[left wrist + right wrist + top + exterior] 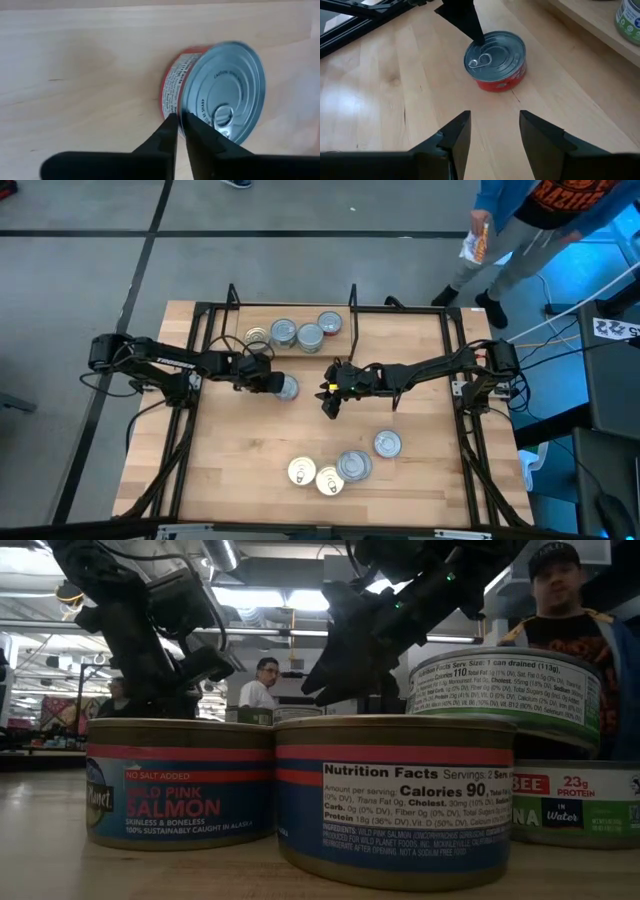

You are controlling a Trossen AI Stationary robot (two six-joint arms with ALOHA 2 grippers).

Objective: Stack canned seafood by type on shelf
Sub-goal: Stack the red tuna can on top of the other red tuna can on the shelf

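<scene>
Looking down from the high view, the left gripper [268, 383] sits at the red tin [286, 388] in the middle of the table [230, 470], just in front of the shelf [345, 340]. Four tins [297, 334] stand in a row on the shelf board. The right gripper [331, 402] hovers near the table's centre, a short way right of the red tin and apart from it. Four more tins [342, 465] lie grouped at the near edge. A person [545, 220] in a blue jacket stands beyond the far right corner.

The low view is filled by the near tins: a salmon can [180, 783] at left, a second can [395, 802] showing its nutrition label, and a green-labelled can [505, 690] stacked on another. Both arms hang dark above them; people show in the room behind.

The left wrist view shows the two fingers [167, 135] drawn almost together, clamped across the rim of the red tin [220, 85], which appears tilted with its silver pull-tab lid facing the camera.

The right wrist view shows its own fingers [457, 135] set moderately apart and gripping nothing. Ahead of them the red tin [496, 60] rests on the wood, the left gripper's dark tip on its lid by the pull tab. The shelf edge and a green-labelled tin [630, 17] show at one corner.
</scene>
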